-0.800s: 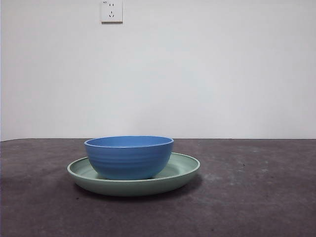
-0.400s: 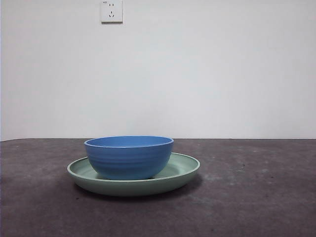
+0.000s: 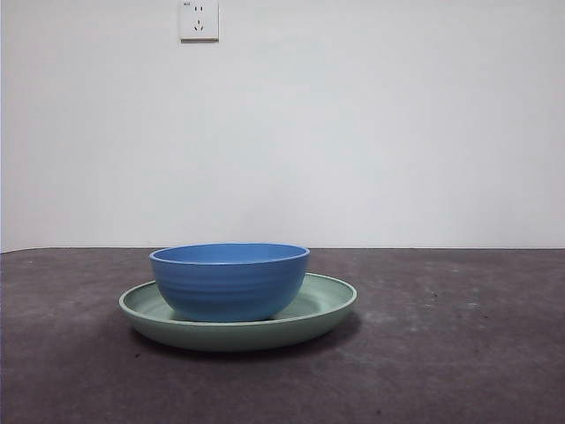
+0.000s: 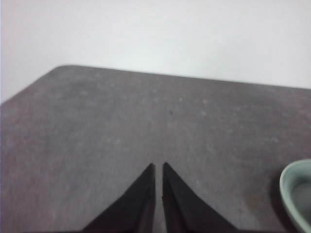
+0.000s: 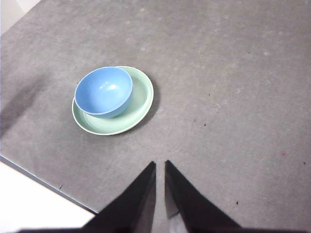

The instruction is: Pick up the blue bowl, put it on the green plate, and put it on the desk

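Against the frame half a second back, next to nothing different: bowl (image 3: 229, 281) and plate (image 3: 238, 313) sitting a hair further left in the front view, otherwise as before. Bowl upright inside the plate, off-centre toward one side of it, rim level. Plate flat on the grey counter (image 3: 459, 353), left of middle in the front view. White socket (image 3: 199, 19) high on the wall behind.

No arm in the front view. Left hand (image 4: 158, 167) above bare counter, jaws nearly touching, gripping nothing; only a sliver of plate rim (image 4: 296, 194) cut off at the frame edge there, bowl out of sight. Right hand (image 5: 160, 165) high over the counter, jaws likewise drawn together and empty, well apart from the bowl (image 5: 103, 91) and plate (image 5: 141, 104). Plate's far side partly hidden behind the bowl in the front view.
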You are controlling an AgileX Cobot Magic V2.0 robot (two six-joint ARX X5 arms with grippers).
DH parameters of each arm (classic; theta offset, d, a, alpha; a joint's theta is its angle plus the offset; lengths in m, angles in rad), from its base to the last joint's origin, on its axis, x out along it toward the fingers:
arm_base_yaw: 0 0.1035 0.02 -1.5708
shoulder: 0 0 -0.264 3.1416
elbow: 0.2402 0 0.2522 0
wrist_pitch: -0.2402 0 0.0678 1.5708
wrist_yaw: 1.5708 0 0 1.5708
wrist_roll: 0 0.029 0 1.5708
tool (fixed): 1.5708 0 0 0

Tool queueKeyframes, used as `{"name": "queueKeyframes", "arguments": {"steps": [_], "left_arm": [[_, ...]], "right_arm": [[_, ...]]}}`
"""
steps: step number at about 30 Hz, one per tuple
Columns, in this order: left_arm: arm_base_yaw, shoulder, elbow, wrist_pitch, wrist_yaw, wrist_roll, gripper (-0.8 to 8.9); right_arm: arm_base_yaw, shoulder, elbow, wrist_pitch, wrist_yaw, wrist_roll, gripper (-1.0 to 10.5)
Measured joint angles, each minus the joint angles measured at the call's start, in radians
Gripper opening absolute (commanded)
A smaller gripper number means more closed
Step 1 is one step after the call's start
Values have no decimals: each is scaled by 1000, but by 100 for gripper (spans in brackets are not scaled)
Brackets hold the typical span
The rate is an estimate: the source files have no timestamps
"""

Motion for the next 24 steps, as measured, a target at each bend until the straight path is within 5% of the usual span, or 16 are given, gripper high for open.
{"name": "queueKeyframes", "arguments": {"steps": [24], "left_arm": [[0,1,0,-63,0,-2,24]], "right_arm": [[0,0,0,0,0,0,25]]}}
